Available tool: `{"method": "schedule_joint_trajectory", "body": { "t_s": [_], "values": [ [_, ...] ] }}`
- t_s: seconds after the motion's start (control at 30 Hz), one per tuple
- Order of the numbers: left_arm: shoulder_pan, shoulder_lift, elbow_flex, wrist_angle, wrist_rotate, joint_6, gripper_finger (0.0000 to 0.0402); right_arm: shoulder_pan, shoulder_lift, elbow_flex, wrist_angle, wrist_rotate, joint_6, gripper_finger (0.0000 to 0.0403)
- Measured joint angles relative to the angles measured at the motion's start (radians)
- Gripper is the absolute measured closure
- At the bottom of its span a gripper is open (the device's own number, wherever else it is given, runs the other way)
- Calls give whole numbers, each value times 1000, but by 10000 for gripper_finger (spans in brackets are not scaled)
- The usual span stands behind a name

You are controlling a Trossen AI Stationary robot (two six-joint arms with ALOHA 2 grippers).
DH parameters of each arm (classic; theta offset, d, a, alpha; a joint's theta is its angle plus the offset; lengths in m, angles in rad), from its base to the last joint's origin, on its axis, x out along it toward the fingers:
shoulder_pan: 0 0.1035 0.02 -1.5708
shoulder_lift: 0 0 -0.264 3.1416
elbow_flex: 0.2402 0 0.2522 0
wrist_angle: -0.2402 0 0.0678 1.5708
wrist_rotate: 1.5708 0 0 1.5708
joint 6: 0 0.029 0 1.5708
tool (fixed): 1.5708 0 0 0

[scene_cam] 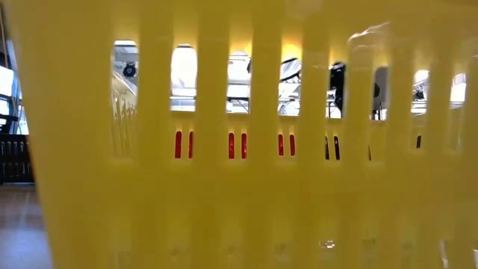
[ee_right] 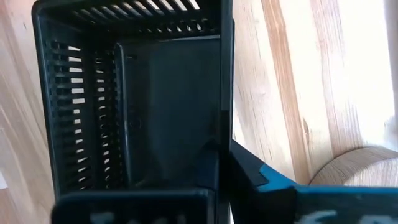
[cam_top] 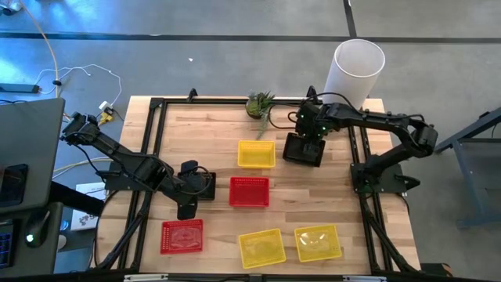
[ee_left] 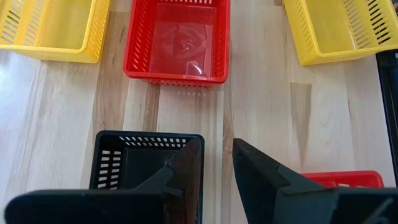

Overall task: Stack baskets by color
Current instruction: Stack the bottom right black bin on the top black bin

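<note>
Right gripper [cam_top: 304,149] clamps one black basket [cam_top: 301,150] beside the plant [cam_top: 259,103]; left gripper [cam_top: 205,185] hovers empty above another [cam_top: 202,186]; three yellow, two red visible.

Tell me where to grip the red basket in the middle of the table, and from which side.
Grip the red basket by one thin rim wall, coming straight down from above: it sits upright and open-topped, so one finger can go inside the wall and one outside. Its sides are clear of neighbours.
</note>
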Motion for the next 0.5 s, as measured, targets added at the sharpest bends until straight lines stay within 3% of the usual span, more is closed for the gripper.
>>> {"method": "schedule_joint_trajectory", "body": {
  "t_s": [0.5],
  "values": [
    [0,0,0,0,0,0,319,-145,-3,1,-31,-248,-70,402]
  ]
}}
